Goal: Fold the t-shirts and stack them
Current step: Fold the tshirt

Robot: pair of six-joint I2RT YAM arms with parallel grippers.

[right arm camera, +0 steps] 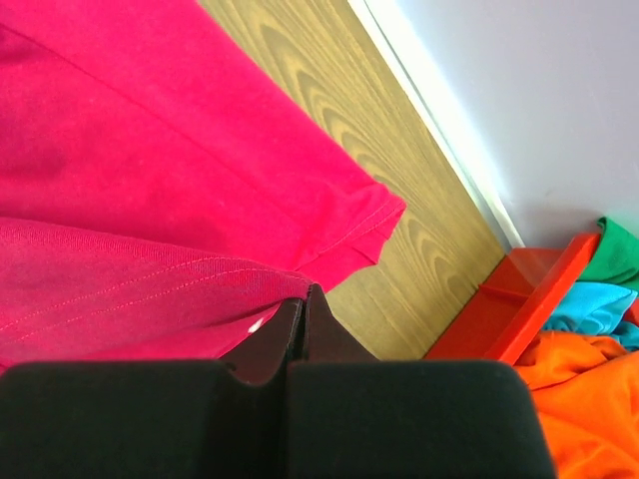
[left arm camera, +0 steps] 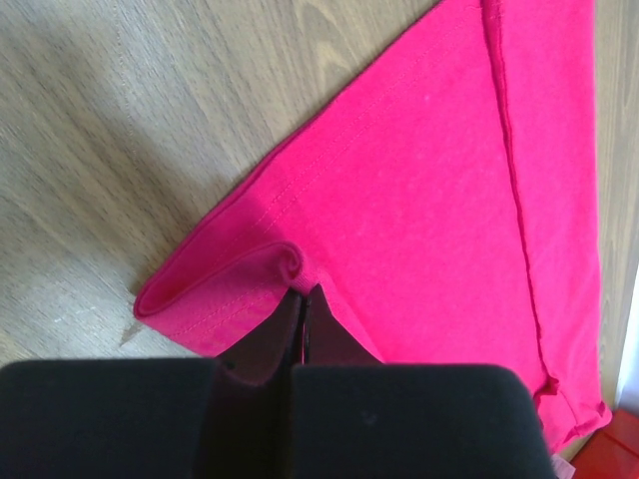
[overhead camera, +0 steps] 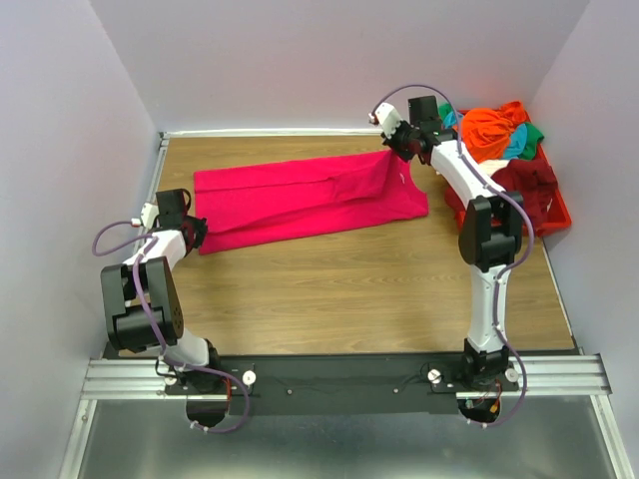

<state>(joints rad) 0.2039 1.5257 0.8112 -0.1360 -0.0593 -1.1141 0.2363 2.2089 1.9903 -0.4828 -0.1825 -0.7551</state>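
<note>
Two grippers, both closed on cloth.

Left gripper [left arm camera: 305,296]: jaws pressed together, pinching the hem at one corner of the magenta t-shirt [left arm camera: 429,200]. A small curl of fabric sits right at the fingertips. Seen from above, it is at the shirt's near-left corner, close to the left edge of the worktop [overhead camera: 349,289].

Right gripper [right arm camera: 305,296]: jaws likewise pressed together, with a fold of the same shirt drawn up into them. One short sleeve lies flat on the wood just beyond. Seen from above, this gripper is at the shirt's far-right end, near the far edge of the worktop.

The magenta t-shirt runs as a long band across the far half of the worktop, between the two grippers. One layer is lapped over another along its length.

Red bin [overhead camera: 555,212]: far-right corner of the worktop, near the shirt's right end. Heaped inside are an orange t-shirt [overhead camera: 491,128], teal cloth [overhead camera: 517,148], green cloth [overhead camera: 532,132] and a dark maroon t-shirt [overhead camera: 521,180].
</note>
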